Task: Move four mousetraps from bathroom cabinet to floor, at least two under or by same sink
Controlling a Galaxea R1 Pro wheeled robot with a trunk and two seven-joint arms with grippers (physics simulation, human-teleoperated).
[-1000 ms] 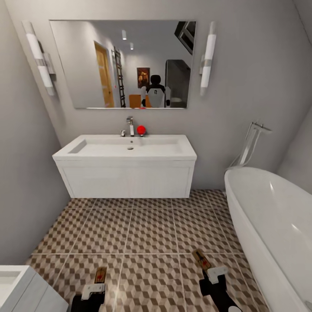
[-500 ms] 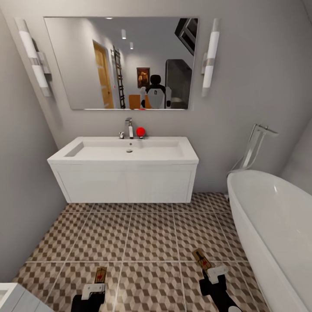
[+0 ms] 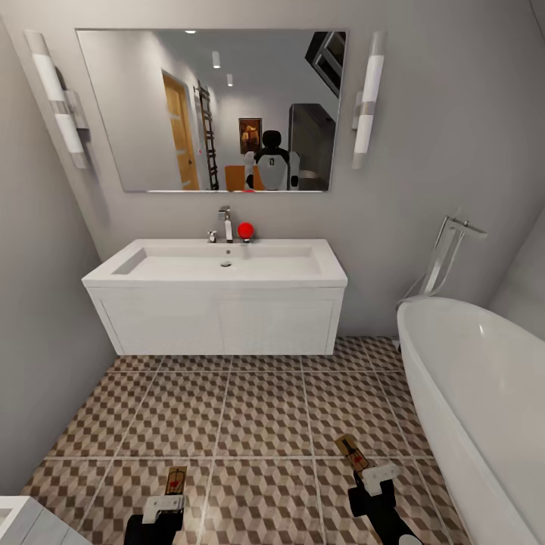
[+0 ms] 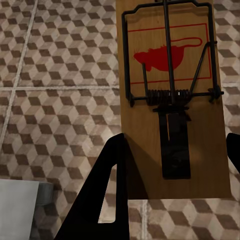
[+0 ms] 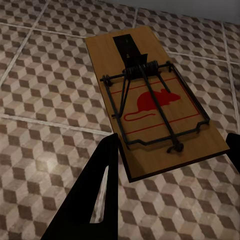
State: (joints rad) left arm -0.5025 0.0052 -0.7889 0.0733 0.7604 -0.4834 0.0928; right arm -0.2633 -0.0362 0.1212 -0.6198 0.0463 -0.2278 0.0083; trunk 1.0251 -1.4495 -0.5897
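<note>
Two flat brown wooden mousetraps with wire springs and red mouse prints were carried above the cube-patterned tile bathroom floor (image 3: 250, 409): one mousetrap (image 3: 175, 480) clamped in the left gripper (image 3: 164, 506), the other mousetrap (image 3: 350, 453) in the right gripper (image 3: 376, 478). The white wall-hung sink (image 3: 216, 303) stood ahead; none seemed placed yet.

Bathroom fittings around the tiled room

A wide mirror (image 3: 212, 110) hangs on the grey wall at 12 o'clock, flanked by two tube wall lights (image 3: 59, 94) (image 3: 366, 98). A white oval bathtub (image 3: 484, 409) with a chrome floor-standing tap (image 3: 446, 253) lies at 3 to 4 o'clock. A white drawer unit's corner (image 3: 26, 522) shows at 8 o'clock.
</note>
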